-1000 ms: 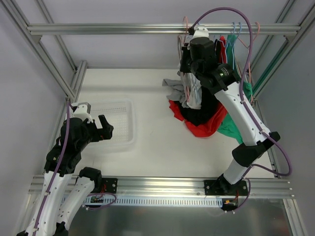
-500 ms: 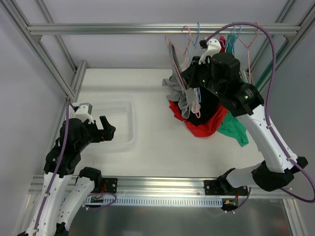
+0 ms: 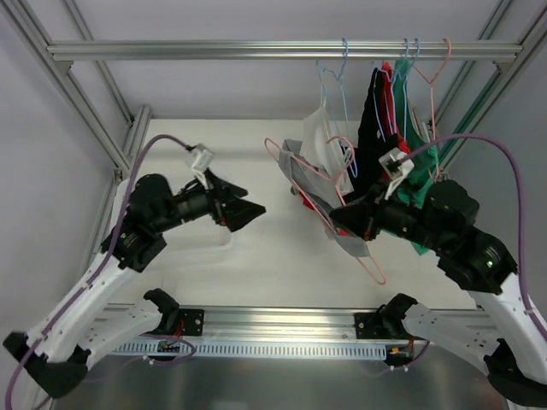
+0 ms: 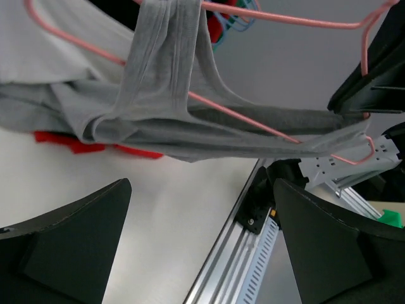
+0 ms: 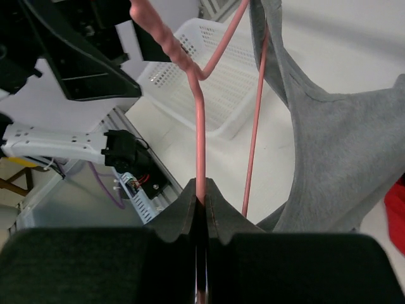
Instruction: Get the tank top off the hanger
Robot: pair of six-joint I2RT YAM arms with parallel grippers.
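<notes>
The grey tank top [image 3: 297,173] hangs on a pink wire hanger [image 3: 369,261], held in the air over the middle of the table. My right gripper [image 3: 340,220] is shut on the hanger's wire; the right wrist view shows the jaws closed on the pink wire [image 5: 201,190], with the tank top [image 5: 342,152] to the right. My left gripper [image 3: 253,209] is open and empty, just left of the garment and not touching it. In the left wrist view the tank top [image 4: 164,120] and hanger [image 4: 253,120] stretch across above the open gripper [image 4: 199,253].
Black [image 3: 377,111], red and green [image 3: 420,147] garments hang from the top rail [image 3: 214,49] at the back right, with blue hangers [image 3: 337,81] beside them. A white basket [image 5: 221,82] sits on the table at left, under my left arm.
My right gripper has pulled the pink hanger with the grey tank top off the rail, down and forward. My left arm has risen from the basket and swung right toward the garment.
</notes>
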